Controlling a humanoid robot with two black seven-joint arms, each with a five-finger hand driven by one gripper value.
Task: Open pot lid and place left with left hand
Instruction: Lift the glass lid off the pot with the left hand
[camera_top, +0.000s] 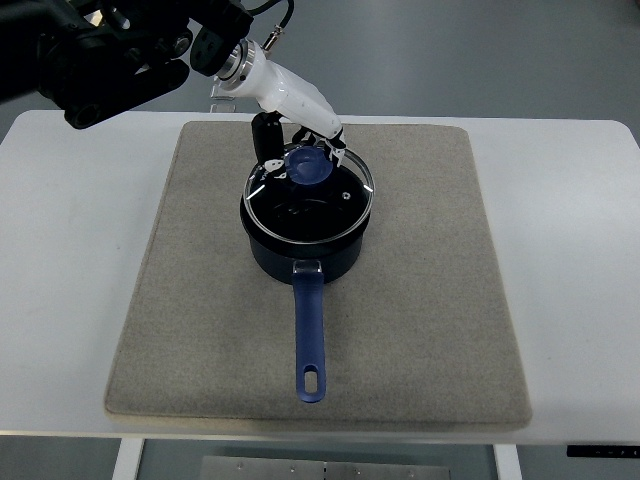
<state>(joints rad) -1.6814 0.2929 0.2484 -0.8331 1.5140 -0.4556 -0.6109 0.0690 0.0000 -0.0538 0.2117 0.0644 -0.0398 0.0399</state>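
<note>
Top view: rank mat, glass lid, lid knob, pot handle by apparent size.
1. Grey mat, by far the largest.
2. Glass lid, tilted on the pot, with the left hand at its knob.
3. Blue pot handle, long but narrow.
4. Blue lid knob, smallest.
</note>
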